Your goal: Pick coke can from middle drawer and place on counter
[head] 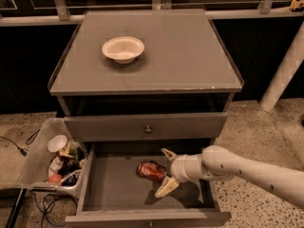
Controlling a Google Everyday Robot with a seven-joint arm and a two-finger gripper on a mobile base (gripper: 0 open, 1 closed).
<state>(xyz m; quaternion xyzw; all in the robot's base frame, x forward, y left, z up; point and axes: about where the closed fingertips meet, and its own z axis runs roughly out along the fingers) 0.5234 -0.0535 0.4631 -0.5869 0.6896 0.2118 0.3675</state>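
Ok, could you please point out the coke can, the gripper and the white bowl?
coke can (149, 170): camera view, red side.
gripper (162, 172): camera view, between open fingers, inside the middle drawer (114, 189).
white bowl (123, 49): camera view, its inside.

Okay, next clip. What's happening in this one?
The robot's arm reaches into the open middle drawer. Its gripper is right at the coke can, which lies on its side on the drawer floor. The fingers are spread open beside the can's right end, not closed on it, so nothing is lifted yet. The counter above holds a white bowl.
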